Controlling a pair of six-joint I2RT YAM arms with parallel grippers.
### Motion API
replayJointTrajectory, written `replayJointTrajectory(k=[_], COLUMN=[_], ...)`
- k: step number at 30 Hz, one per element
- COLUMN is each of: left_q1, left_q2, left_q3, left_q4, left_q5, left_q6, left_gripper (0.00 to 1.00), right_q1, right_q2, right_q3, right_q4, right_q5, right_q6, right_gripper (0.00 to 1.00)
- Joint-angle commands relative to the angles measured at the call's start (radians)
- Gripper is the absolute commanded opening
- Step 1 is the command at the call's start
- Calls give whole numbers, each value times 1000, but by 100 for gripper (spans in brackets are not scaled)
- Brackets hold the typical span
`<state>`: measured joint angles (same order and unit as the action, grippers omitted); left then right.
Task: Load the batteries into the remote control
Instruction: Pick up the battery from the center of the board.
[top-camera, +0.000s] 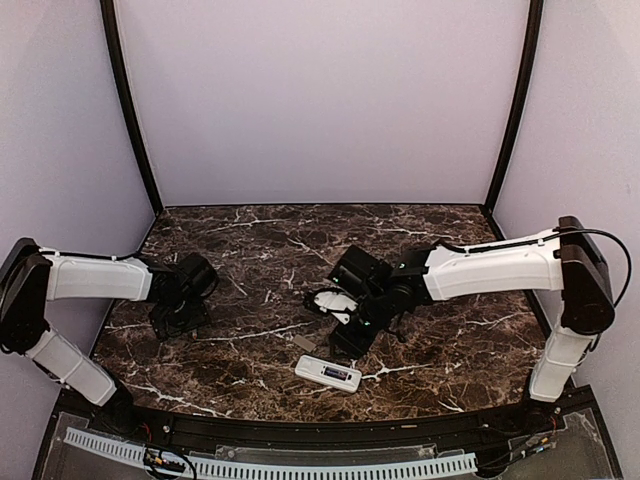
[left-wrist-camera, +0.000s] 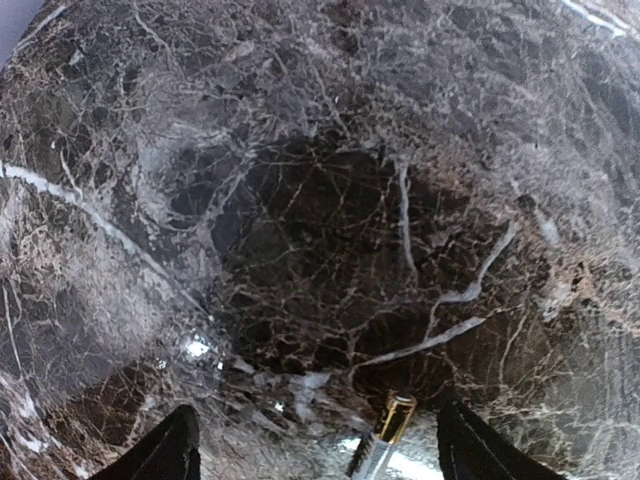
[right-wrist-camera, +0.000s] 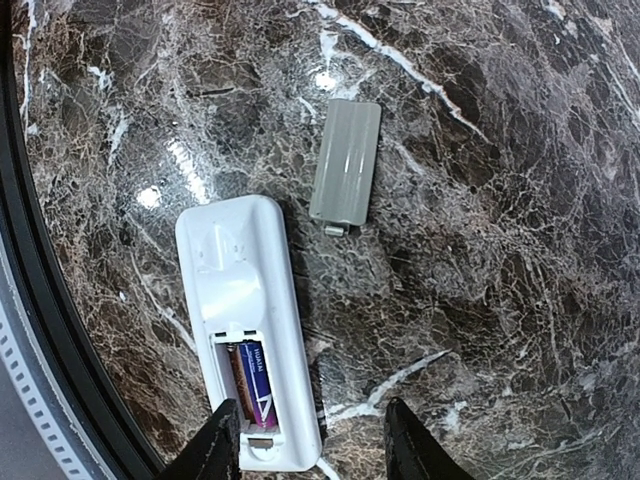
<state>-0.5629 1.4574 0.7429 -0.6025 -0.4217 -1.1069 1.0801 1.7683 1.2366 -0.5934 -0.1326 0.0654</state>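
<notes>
Jaws of the right gripper (right-wrist-camera: 312, 402) are part-spread with nothing pinched. One fingertip (right-wrist-camera: 215, 450) hangs over the near end of the remote control (right-wrist-camera: 240, 280), the other over bare table (right-wrist-camera: 520, 300). Jaws of the left gripper (left-wrist-camera: 317, 405) are spread wide and empty, with a loose battery just below, well apart from the remote.

The remote lies back-up, just ahead of and partly under the right jaws, its compartment (right-wrist-camera: 250, 385) open at the end nearest the fingers. One battery (right-wrist-camera: 250, 378) is seated lengthwise in it, purple-red label up. The grey cover (right-wrist-camera: 345, 160) is off, flat on the table farther ahead of the jaws, near the remote's far end and not touching it.

Step, my read: mid-load, with one cell in and the cover not yet back on. The next move likely calls for getting a second battery pinched, lining it up along the free slot with the poles the right way, and pressing it down. The cover goes on after that.

Hard to make out:
- I can't pick out a loose battery in the right wrist view.
- The slot beside the seated cell is narrow and partly behind the fingertip, so I can't tell if it is filled.
- Both wrist views cut the fingers off at the bottom edge.
- In the left wrist view a brass-capped battery (left-wrist-camera: 392, 425) sits low between the fingers, cropped.
- From above, the right gripper's body covers the table beneath it.
</notes>
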Motion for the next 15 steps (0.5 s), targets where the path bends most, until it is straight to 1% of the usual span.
replayJointTrajectory(k=[1,2,3,5,7,12,15], left_q1=[23,24,24,24,24,24,24], left_q2=[16,25,29,33,31,18,36], left_q3=[-23,-25,-25,-28,-34,-57,-66], left_q4=[44,44,44,45,49,66,94], left_q5=[62,69,72,83,96,125,140], left_q6=[17,18,18,21,24,22,30], left_gripper=[72,69,62,53,50,49,43], right_q1=[10,9,8,9,8,9,9], right_q2=[-39,-43,-44,-45,-42,-33,-29], right_q3=[-15,-16,-17,-15,-11,-4,2], right_q4=[-6,-6,-6,-9,-12,-20,-24], right_q5=[18,19,20,21,21,22,24], right_q6=[13,13,13,12,13,8,6], right_gripper=[46,46,46,46,46,46,46])
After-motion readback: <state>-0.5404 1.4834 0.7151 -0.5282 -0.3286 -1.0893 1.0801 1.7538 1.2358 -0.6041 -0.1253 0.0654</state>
